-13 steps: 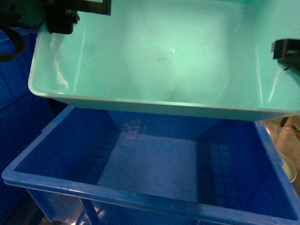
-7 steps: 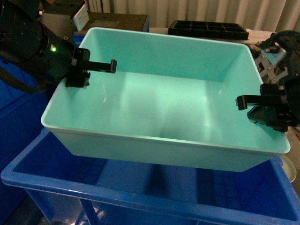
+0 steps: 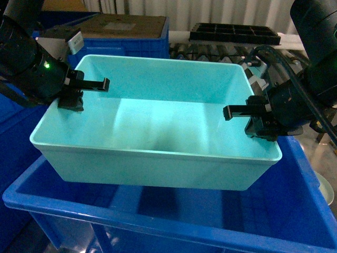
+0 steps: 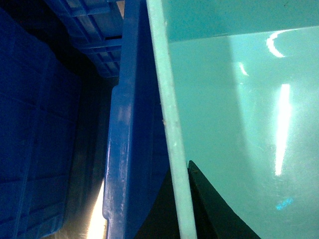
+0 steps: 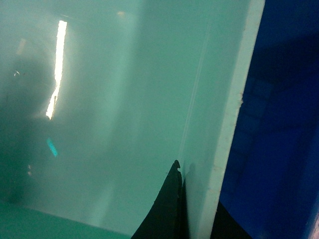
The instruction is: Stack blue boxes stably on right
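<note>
The light turquoise tub (image 3: 158,126) hangs level over the open royal-blue crate (image 3: 158,219), its base down near the crate's rim. I cannot tell whether it touches the crate. My left gripper (image 3: 73,92) is shut on the tub's left wall, one finger inside and one outside. My right gripper (image 3: 258,118) is shut on the right wall the same way. In the left wrist view the gripper (image 4: 182,199) pinches the tub's pale rim (image 4: 169,114), with the crate's rim (image 4: 122,164) beside it. The right wrist view shows that gripper (image 5: 199,209) clamping the tub wall (image 5: 124,99) beside the crate (image 5: 279,124).
A black compartment tray (image 3: 234,32) lies at the back right. A ribbed dark blue crate topped with cardboard (image 3: 126,31) stands at the back left. More dark blue crates (image 3: 16,142) fill the left side. A white dish (image 3: 326,190) sits low at the right.
Both grippers have carried the turquoise tub down and away from the camera. It went from tilted, filling the upper view, to level just over the blue crate.
</note>
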Available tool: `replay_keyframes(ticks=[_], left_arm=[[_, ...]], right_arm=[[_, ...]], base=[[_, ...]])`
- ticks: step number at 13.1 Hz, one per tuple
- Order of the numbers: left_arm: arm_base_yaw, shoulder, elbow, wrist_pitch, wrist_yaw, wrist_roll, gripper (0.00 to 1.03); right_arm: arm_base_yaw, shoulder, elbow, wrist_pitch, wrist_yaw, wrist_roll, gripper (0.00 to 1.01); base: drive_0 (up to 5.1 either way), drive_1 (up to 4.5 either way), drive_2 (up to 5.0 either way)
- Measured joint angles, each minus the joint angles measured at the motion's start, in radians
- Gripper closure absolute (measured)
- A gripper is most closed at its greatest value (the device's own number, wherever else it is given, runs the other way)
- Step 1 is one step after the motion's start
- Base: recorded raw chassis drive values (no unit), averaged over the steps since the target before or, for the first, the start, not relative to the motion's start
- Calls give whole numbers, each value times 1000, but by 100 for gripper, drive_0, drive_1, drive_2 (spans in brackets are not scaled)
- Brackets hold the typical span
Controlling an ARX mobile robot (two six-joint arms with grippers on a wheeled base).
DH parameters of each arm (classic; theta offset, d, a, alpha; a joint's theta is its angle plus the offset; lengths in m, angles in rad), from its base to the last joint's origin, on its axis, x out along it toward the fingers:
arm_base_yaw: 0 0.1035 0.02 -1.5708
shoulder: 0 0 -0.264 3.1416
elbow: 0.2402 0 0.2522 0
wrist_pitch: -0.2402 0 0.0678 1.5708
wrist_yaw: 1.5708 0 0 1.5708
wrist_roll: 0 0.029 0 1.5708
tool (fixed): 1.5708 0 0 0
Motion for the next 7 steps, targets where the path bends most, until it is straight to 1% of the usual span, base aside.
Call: replay_keyframes(ticks=[2,4,5,7], left_arm=[[-16,3,-7,19,3,1,101],[-24,11,-13,27,13,-8,101],[-26,14,-12,27,17,-13,101],[-24,17,-13,28,12,-13,101]], right_arm=[[-51,0,-19,-2,-20,-4,99],[-92,0,-22,-10,-47,-22,99],[-95,0,-22,-8,-47,-30,99],[-85,5,-22,-2,-42,-30,99]], base=[[0,0,0],[0,0,0],[0,0,0],[0,0,0]])
